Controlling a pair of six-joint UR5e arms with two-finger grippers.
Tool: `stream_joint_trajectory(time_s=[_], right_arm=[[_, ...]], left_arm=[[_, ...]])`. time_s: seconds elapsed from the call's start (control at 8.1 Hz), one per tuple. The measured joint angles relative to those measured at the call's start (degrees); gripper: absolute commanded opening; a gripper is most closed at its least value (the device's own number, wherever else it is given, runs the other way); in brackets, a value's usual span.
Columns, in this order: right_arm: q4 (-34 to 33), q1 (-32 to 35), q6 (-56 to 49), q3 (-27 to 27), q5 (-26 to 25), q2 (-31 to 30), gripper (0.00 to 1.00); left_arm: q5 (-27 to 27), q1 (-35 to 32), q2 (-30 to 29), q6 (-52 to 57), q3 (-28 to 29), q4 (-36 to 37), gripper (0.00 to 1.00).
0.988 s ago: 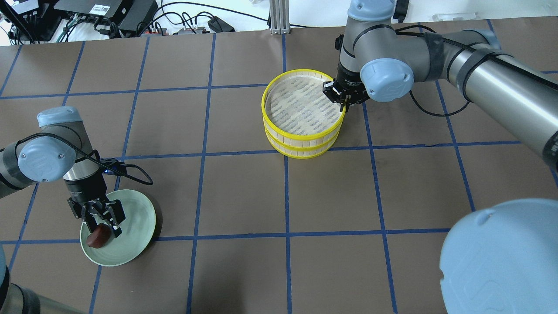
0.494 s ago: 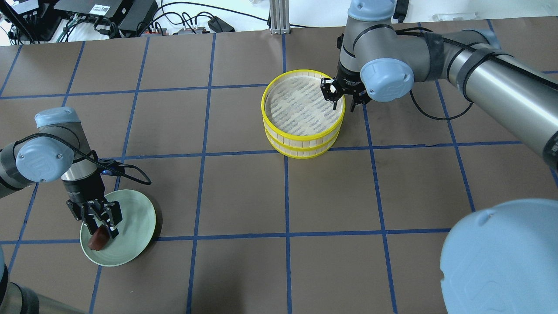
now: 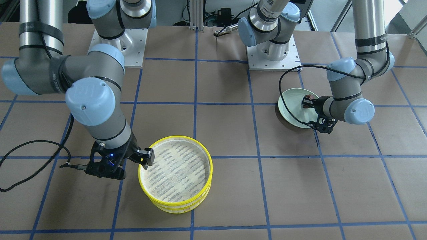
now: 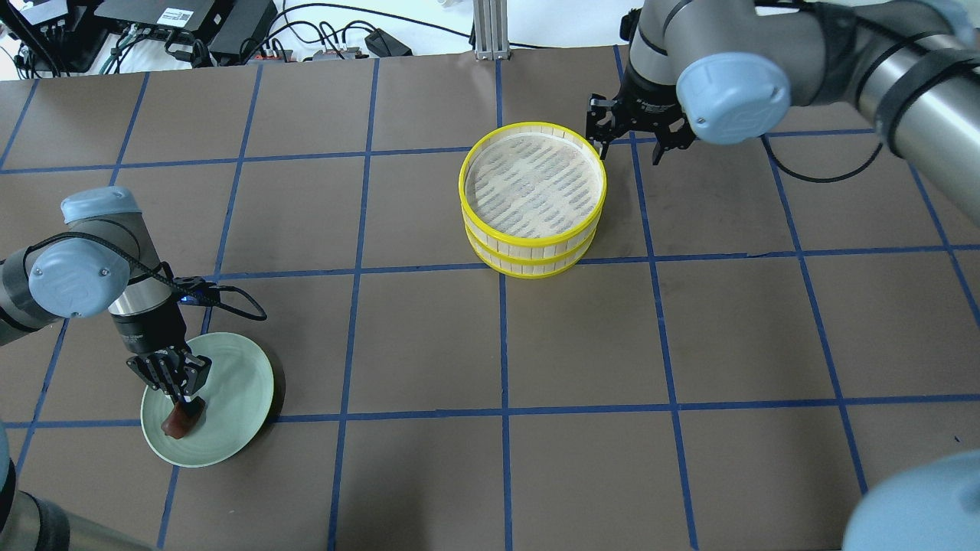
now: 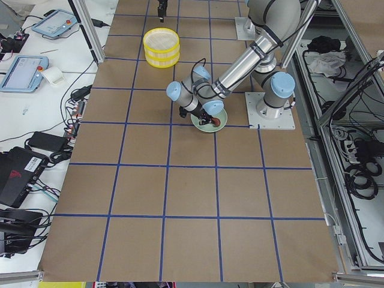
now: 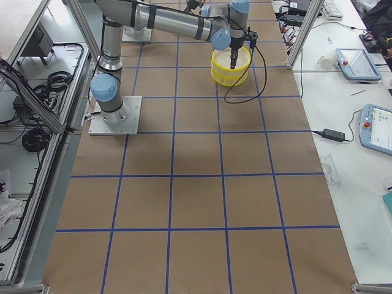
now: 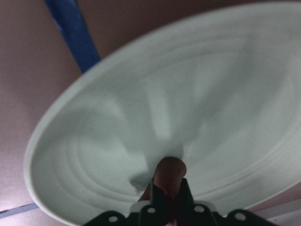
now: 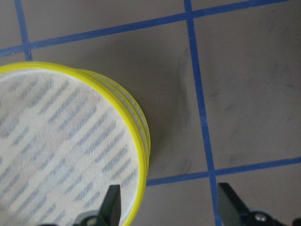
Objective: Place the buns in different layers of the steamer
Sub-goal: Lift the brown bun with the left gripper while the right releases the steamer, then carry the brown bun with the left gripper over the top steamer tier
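The steamer (image 4: pixel 534 239) stands at the table's far middle, its two yellow-rimmed layers stacked; the top layer's slatted floor (image 4: pixel 528 184) is bare. My right gripper (image 4: pixel 629 142) is open and empty, just outside the steamer's far right rim, as the right wrist view (image 8: pixel 171 207) also shows. My left gripper (image 4: pixel 182 392) is shut on the dark reddish-brown bun (image 4: pixel 182 418) over the pale green plate (image 4: pixel 237 413). In the left wrist view the bun (image 7: pixel 170 172) sits between the closed fingers, at or just above the plate (image 7: pixel 211 94). The cream-white bun shows in no view.
Cables and black electronics (image 4: pixel 191 30) lie along the far table edge, with an aluminium post (image 4: pixel 486 30) behind the steamer. The arm bases (image 3: pixel 273 46) stand on the robot's side. A blue tape grid covers the brown table.
My right gripper let go of the top layer's rim, opened, and drew back to the far right of the steamer. My left gripper closed on the brown bun.
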Motion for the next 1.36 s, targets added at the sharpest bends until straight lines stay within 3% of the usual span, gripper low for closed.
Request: stream_joint_trajectory(time_s=[0.25,0.49,0.86,1.36], right_arm=[[11.6,-1.9,-2.3,-0.9,-0.3,-8.2,0.77],[19.0,-2.4,-3.7,-1.5,-1.8,-14.4,0.79],[21.3,-2.5,-4.3,-1.3,-2.7,-16.2,0.83],[21.1,-2.5,-4.4,-0.9,-2.9,-16.1,0.83]], left_arm=[[-3.8,0.0,0.3,-0.6,2.1,-0.4,0.00],[-7.2,-0.5,1.0,-3.8,6.2,-1.4,0.00],[-16.0,-3.0,3.9,-15.1,14.6,-6.6,0.00],[-25.0,-13.5,7.4,-35.6,23.3,-5.1,0.00]])
